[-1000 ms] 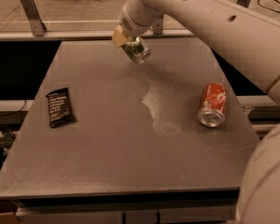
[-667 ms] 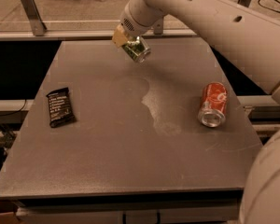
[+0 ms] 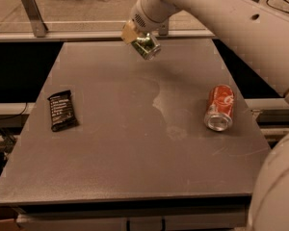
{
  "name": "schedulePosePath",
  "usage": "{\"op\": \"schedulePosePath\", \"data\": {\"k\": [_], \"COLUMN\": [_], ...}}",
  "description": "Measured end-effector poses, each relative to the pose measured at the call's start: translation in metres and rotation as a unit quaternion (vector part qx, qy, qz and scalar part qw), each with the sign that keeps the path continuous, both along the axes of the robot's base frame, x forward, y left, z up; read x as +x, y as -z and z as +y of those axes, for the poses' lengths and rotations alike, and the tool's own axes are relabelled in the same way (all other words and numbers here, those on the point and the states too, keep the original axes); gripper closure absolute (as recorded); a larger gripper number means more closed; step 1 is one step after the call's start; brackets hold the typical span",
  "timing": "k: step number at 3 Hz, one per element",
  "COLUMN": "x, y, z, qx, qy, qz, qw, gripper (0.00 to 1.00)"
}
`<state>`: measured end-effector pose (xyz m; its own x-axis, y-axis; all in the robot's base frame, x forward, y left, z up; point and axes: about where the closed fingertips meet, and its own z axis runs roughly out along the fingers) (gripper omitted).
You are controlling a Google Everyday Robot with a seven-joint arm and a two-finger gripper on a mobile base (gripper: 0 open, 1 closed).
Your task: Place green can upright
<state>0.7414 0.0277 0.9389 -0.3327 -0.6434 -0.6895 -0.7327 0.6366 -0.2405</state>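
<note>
The green can [image 3: 147, 46] is held in my gripper [image 3: 137, 38] above the far middle of the table [image 3: 135, 148]. The can is tilted, with its silver end pointing down and to the right. It is off the table surface. The gripper is shut on the can's upper part, at the end of my white arm that reaches in from the upper right.
A red can [image 3: 219, 107] lies on its side at the right of the table, silver end toward me. A black snack packet [image 3: 62, 110] lies flat at the left. A metal rail runs behind the table's far edge.
The gripper and the green can have barely moved; the can stays tilted in the air over the far middle of the table.
</note>
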Motion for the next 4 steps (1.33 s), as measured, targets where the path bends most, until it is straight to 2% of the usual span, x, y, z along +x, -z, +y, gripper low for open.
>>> {"op": "schedulePosePath", "data": {"k": [1, 2, 3, 4], "x": [0.013, 0.017, 0.015, 0.014], "y": [-0.016, -0.026, -0.03, -0.034], "z": [-0.035, -0.073, -0.105, -0.133], "qx": [0.038, 0.085, 0.122, 0.158], "qy": [-0.003, -0.018, -0.047, -0.075], "qz": [-0.02, -0.037, -0.061, -0.086], "qw": [0.9991, 0.9955, 0.9895, 0.9807], "gripper": [1.0, 1.0, 1.0, 1.0]}}
